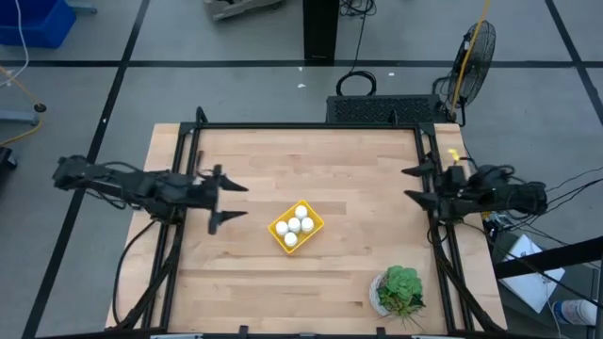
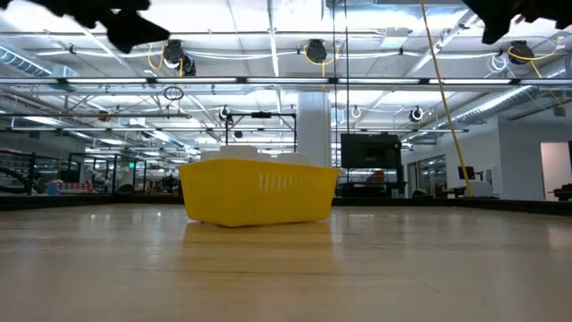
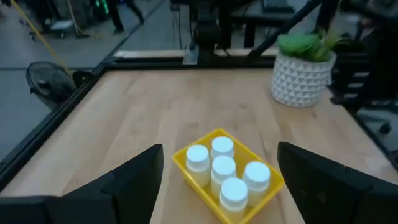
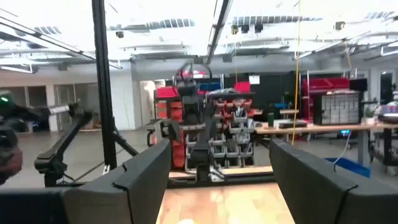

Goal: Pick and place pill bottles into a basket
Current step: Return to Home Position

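One wooden surface (image 1: 311,160). I see the left tool (image 1: 243,201) over its left side, fingers spread wide, gripping nothing, aimed at the basket but clear of it. The right tool (image 1: 407,184) sits at the right edge, likewise spread wide and empty. I count one yellow basket (image 1: 276,234) at mid-surface, its long axis diagonal to the surface's edges. Inside it I count five pill bottles (image 1: 295,226), all upright with white caps up, packed close together.

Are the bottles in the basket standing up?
Upright: five small white plastic pill bottles show caps upward in the shallow yellow plastic basket.
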`<state>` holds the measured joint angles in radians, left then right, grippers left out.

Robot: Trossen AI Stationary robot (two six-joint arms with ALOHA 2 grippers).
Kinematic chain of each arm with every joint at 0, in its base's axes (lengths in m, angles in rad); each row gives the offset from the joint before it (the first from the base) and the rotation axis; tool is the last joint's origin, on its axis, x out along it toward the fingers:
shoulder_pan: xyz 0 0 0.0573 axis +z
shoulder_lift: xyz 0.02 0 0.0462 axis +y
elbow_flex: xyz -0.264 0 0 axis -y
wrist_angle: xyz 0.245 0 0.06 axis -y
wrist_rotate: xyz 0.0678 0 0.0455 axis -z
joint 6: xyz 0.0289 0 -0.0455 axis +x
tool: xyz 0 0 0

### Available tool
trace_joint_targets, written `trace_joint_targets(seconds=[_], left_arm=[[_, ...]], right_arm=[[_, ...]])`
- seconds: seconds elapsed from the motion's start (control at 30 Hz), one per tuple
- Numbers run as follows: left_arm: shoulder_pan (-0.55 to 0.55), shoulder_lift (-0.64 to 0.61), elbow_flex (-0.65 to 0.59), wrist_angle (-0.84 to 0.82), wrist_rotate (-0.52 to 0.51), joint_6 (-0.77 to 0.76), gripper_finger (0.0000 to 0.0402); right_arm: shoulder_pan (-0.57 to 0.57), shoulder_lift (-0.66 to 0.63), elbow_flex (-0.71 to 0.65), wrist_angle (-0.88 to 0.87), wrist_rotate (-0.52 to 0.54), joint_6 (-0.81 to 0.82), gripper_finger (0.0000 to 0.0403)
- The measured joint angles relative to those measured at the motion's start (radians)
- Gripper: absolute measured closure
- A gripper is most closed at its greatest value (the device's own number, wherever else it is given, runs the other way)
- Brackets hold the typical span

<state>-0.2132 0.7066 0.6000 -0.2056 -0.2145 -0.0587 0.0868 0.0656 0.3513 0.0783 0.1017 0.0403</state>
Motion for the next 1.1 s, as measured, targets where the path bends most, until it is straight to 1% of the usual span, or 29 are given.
trace_joint_targets(seconds=[0.1,0.17,0.23,0.37,0.47,0.5,0.6,0.77,0.93,1.03,1.1], left_arm=[[0.000,-0.149,-0.092,0.021,-0.016,-0.003,0.0086],[0.000,-0.235,-0.141,0.019,-0.049,-0.002,0.0085],[-0.001,-0.309,-0.184,0.019,-0.074,0.008,0.0082],[0.001,-0.456,-0.271,0.028,-0.117,0.024,0.0078],[0.001,-0.545,-0.321,0.023,-0.137,0.011,0.0081],[0.001,-0.568,-0.335,0.023,-0.138,0.004,0.0082],[0.001,-0.619,-0.370,0.017,-0.138,-0.004,0.0086],[0.001,-0.666,-0.430,0.017,-0.160,-0.024,0.0082],[0.002,-0.697,-0.467,0.021,-0.164,-0.050,0.0076],[0.002,-0.703,-0.481,0.020,-0.165,-0.057,0.0079],[0.002,-0.703,-0.481,0.018,-0.175,-0.064,0.0083]], right_arm=[[0.000,-0.065,0.046,-0.101,0.007,-0.023,0.0138],[0.000,-0.064,0.068,-0.121,0.041,-0.029,0.0138],[-0.001,-0.059,0.082,-0.179,0.078,-0.036,0.0138],[0.000,-0.064,0.081,-0.264,0.131,-0.039,0.0138],[0.000,-0.064,0.081,-0.263,0.125,-0.029,0.0138],[0.000,-0.063,0.081,-0.263,0.108,-0.029,0.0138],[0.000,-0.064,0.082,-0.255,0.082,-0.033,0.0138],[0.000,-0.063,0.082,-0.277,0.077,-0.030,0.0138],[0.000,-0.063,0.082,-0.283,0.077,-0.026,0.0138],[0.000,-0.063,0.082,-0.300,0.076,-0.026,0.0138],[0.000,-0.063,0.082,-0.304,0.056,-0.026,0.0138]])
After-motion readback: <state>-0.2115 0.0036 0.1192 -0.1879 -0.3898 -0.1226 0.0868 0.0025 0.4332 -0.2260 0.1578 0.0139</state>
